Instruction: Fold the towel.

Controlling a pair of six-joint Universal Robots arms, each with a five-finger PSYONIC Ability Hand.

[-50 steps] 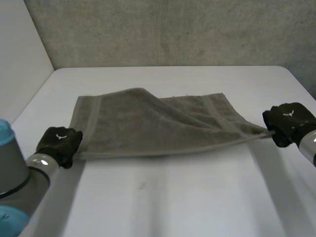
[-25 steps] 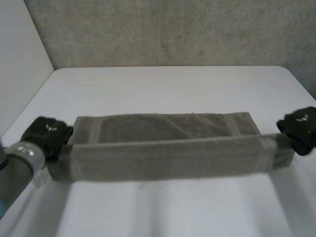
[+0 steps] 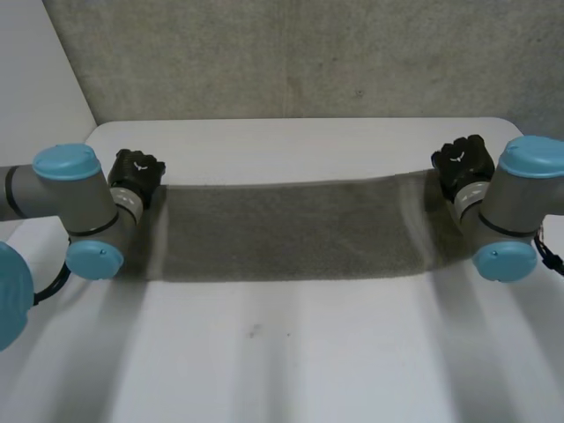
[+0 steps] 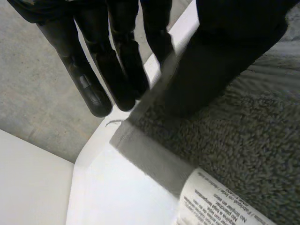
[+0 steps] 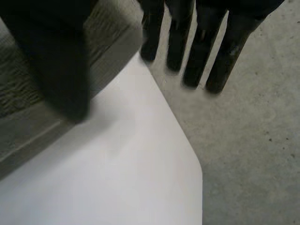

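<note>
The grey towel (image 3: 291, 229) lies flat on the white table (image 3: 308, 352) as a long folded band between my arms. My left hand (image 3: 137, 172) is at the band's far left corner, my right hand (image 3: 463, 163) at its far right corner. In the left wrist view my left hand (image 4: 117, 70) has straight fingers reaching past the towel (image 4: 243, 140), thumb above the cloth, nothing pinched. A white label (image 4: 220, 201) shows at that corner. In the right wrist view my right hand (image 5: 201, 42) is open too, its thumb (image 5: 56, 61) above the towel (image 5: 18, 93).
A grey wall (image 3: 308, 53) rises behind the table's far edge. The table's rounded far right corner (image 5: 187, 154) is close to my right fingertips, with grey floor (image 5: 253, 154) beyond it. Bare tabletop lies in front of the towel.
Both hands swung from the near side to the far side, carrying the towel's edge over and laying it down as a flat band. Their fingers have straightened and let go of the corners.
</note>
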